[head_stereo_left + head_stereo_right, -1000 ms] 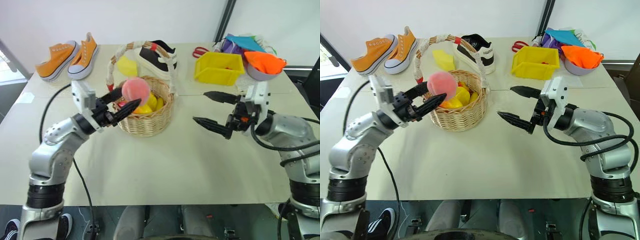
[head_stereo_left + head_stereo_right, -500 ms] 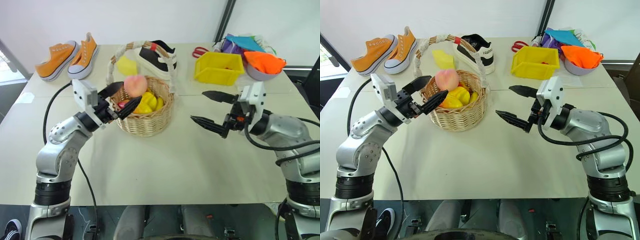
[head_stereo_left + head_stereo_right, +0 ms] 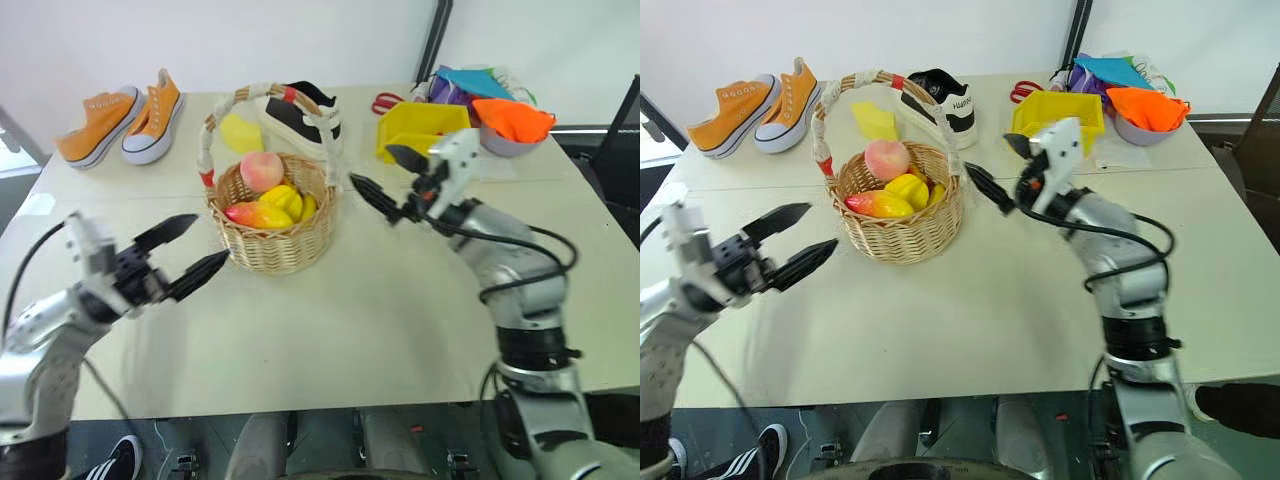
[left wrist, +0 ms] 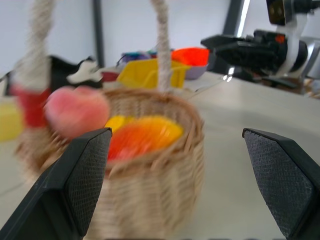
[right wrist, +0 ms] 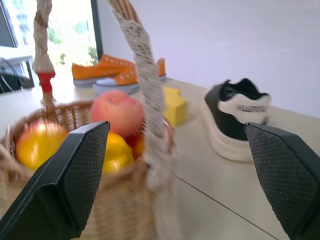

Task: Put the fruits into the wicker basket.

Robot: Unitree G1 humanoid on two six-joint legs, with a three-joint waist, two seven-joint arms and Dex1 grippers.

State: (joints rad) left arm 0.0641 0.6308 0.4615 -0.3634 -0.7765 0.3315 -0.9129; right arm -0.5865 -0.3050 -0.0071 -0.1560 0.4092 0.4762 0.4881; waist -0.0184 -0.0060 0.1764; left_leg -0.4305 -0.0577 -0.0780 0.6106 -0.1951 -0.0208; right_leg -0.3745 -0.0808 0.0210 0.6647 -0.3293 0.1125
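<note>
Peach (image 3: 261, 170) and mango (image 3: 254, 214) sit in the wicker basket (image 3: 268, 243), between both empty, wide-open jaws. Left gripper (image 3: 185, 251) draws back from it; right gripper (image 3: 385, 176) nears its handle.

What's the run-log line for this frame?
left gripper: open, empty, short of basket | right gripper: open, empty, beside basket handle | peach: in basket | mango: in basket

Lighting: bright, even daylight; soft shadows. Left wrist view: round tan woven wicker basket (image 4: 150, 165) and fuzzy pink peach (image 4: 76, 110) motion-blurred. Right wrist view: window glare upper left.
</note>
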